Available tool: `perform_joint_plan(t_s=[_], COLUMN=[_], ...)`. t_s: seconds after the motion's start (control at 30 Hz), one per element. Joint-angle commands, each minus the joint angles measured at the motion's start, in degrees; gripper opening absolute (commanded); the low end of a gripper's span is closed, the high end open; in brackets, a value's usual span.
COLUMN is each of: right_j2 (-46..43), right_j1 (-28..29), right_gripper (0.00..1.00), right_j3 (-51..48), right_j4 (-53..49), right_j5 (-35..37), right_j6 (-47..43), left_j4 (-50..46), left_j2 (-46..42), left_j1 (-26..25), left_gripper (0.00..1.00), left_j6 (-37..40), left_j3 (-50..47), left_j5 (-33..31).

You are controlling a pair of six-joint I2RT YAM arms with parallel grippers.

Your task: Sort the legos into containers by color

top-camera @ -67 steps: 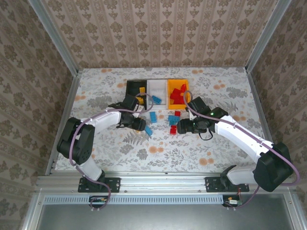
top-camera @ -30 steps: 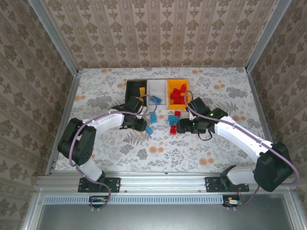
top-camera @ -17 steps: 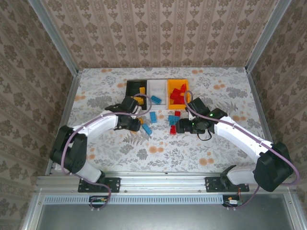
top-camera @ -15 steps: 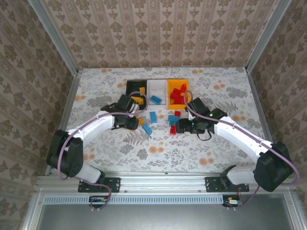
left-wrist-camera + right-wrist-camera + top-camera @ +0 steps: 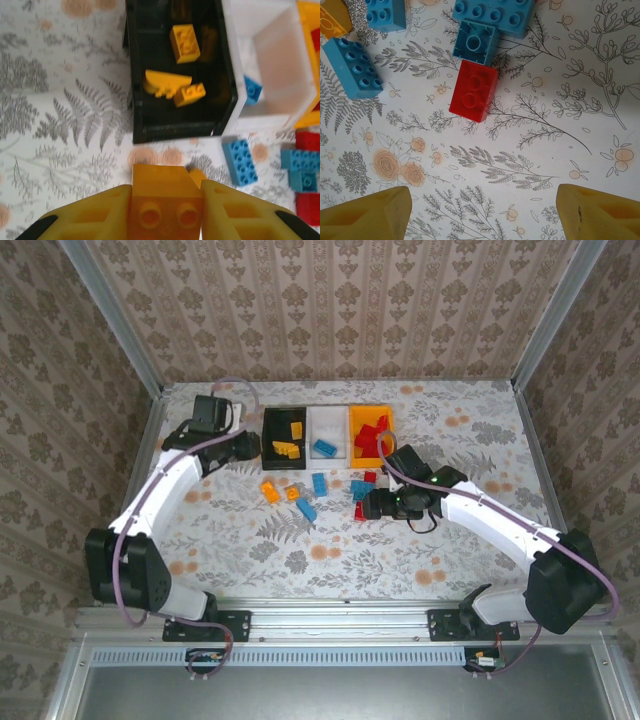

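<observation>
Left gripper [image 5: 167,210]: closed on an orange-yellow brick [image 5: 165,192], pinched between both fingers with two studs showing.
Where its bin lies: the black bin [image 5: 175,134] is straight ahead of the held brick in the left wrist view, with a strip of bare tabletop [image 5: 65,150] between the brick and the bin's near wall.
Black bin contents: three orange-yellow legos [image 5: 185,44] lie inside, so the held brick looks bound for this bin.
Left arm pose: stretched to the far left of the tabletop, its wrist beside the black bin's left end in the top view [image 5: 240,445].
Right gripper [image 5: 482,200]: fingers wide apart, holding nothing, poised over the tabletop.
Its target: a red brick [image 5: 472,91] lies ahead of the open fingers, about centred between them and apart from both.
Red brick's long axis: roughly along the gripper's forward line and slightly tilted, so I judge the fingers would close across its short sides.
Neighbours: a small blue brick [image 5: 475,42] touches the red brick's far end and could be nudged.
Nearer arm: the right arm is nearer the red brick and the orange bin [image 5: 365,412], where red legos are piled.
White bin [image 5: 280,55]: holds one blue brick [image 5: 252,90].
Right arm pose: reaching in from the right, its gripper [image 5: 368,505] raised above the loose legos.
</observation>
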Motion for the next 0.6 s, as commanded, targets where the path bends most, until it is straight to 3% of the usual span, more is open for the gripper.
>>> perform_joint_plan(t_s=[0.0,0.23,0.57], right_j2=[0.7,2.1,1.8], right_j1=[0.4,0.4,0.5], right_gripper=[0.78,0.78,0.78], right_j3=[-0.8,-0.2,-1.0], right_j4=[0.9,0.4,-0.5], right_j5=[-0.7,0.4,1.6], right_j6=[0.7,0.1,-0.1], left_j4=[1.7,-0.6,-6.4], left_j2=[6.9,21.3,32.7], left_j1=[0.1,-0.7,-4.4], left_gripper=[0.36,0.36,0.37], left_j6=[-0.6,1.6,6.0], left_j3=[6.1,19.2,32.3], left_j5=[2.2,0.4,-3.4])
